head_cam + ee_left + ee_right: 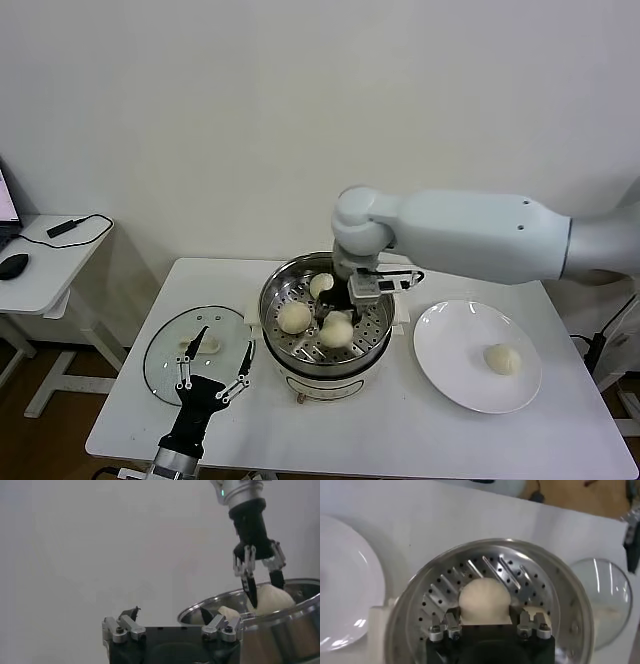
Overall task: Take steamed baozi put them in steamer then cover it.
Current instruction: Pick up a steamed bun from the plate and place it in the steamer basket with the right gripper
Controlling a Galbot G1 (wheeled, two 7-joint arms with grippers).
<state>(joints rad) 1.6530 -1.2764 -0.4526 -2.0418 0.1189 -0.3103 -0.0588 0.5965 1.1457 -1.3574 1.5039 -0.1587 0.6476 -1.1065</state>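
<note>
R end effector (338,312) is down inside the steamer (275,290), fingers straddling a baozi (337,331) on the tray w/ two others; grip vs release unclear. One baozi waits on plate (440,360). L end effector (213,375), fingers apart, hovers by cover (165,350) on counter (400,430), prob. for lidding.

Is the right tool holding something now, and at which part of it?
The right tool has its fingers on either side of a baozi over the steamer, at the bun's flanks. Whether the grip is firm cannot be told.
</note>
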